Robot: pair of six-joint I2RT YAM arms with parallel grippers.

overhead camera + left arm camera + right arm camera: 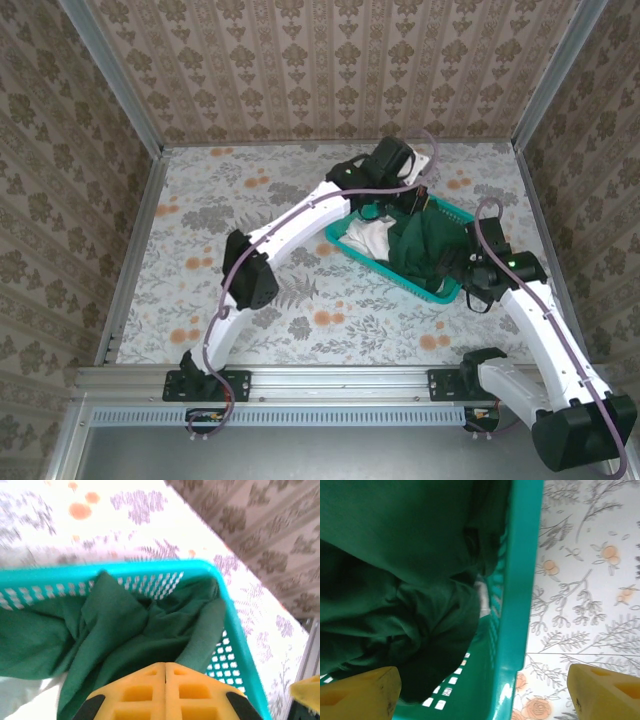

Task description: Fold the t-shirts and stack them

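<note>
Pulling a dark green t-shirt [125, 635] out of the teal basket [150, 566] looks the step in hand: left gripper [165, 667] fingers closed tight above the bunched cloth, no pinch seen; right gripper [482, 695] wide astride the rim; next, grip and lift clear.

The table [200, 230] spans the middle of the top view. Its surface is a pale floral print of grey leaves and orange blossoms. Patterned wall panels [330, 70] close it in at the left, top and right of the frame, and an aluminium rail [320, 378] runs along its lower edge. A teal plastic mesh basket [345, 247] rests directly on it, right of centre, skewed to the table's edges.
</note>
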